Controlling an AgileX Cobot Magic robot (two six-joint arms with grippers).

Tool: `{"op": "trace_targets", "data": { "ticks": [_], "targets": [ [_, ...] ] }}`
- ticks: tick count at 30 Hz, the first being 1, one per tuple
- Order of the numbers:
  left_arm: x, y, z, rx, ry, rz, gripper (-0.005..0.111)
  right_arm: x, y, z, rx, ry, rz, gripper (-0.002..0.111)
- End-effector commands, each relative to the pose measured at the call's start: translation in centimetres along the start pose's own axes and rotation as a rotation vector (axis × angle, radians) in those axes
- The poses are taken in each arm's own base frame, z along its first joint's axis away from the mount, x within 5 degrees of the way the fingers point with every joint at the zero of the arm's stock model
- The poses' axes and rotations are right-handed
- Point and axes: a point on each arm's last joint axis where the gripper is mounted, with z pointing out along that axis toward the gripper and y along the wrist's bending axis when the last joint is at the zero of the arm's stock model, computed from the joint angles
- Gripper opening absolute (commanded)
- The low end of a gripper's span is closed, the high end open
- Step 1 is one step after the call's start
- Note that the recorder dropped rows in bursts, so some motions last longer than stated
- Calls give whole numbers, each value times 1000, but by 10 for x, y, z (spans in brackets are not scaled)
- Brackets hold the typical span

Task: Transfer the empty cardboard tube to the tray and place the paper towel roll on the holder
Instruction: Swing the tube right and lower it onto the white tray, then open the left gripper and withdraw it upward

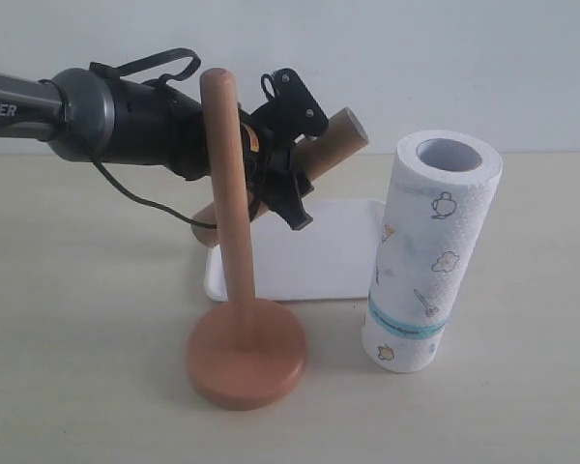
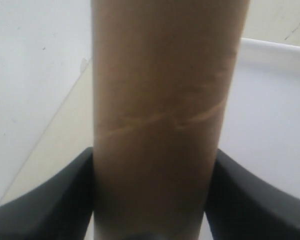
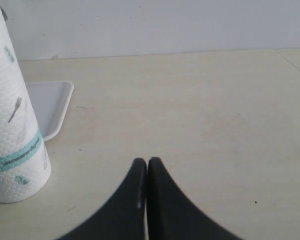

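My left gripper [image 1: 295, 155] has its jaws clamped on the cardboard tube [image 1: 338, 135], held tilted over the tray's [image 1: 338, 261] far edge. The paper towel roll [image 1: 430, 251] stands upright on the desk [image 1: 77, 338], just right of the holder [image 1: 244, 358]. My right gripper [image 3: 147, 165] has its jaws closed on nothing.

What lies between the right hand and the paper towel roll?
Nothing but bare table, as the right wrist view shows: the right hand and the paper towel roll stand apart.
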Motion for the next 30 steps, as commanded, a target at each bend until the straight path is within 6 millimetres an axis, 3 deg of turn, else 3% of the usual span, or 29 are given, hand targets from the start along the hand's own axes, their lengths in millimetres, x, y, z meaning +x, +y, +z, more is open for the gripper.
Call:
{"op": "trace_targets", "data": {
  "ticks": [1,4,7,17,21,25,27,30],
  "targets": [
    [-3,-3,0,10,4,-30,45,-1,0,0,-1,-14,-6,0],
    [-4,-3,0,7,-3,-66,73,-1,0,0,-1,-14,-6,0],
    [-4,-3,0,6,-5,-73,83,-1,0,0,-1,-14,-6,0],
    [-1,-3,0,12,20,-49,83,-1,0,0,-1,-14,-6,0],
    [5,0,-2,9,93,82,81,-1,0,0,-1,-14,-6,0],
    [11,12,-9,-10,138,112,74,-1,0,0,-1,-14,-6,0],
    [11,26,-17,-40,132,92,57,-1,0,0,-1,-14,-6,0],
    [15,54,-35,-100,124,47,22,-1,0,0,-1,-14,-6,0]
  ]
}}
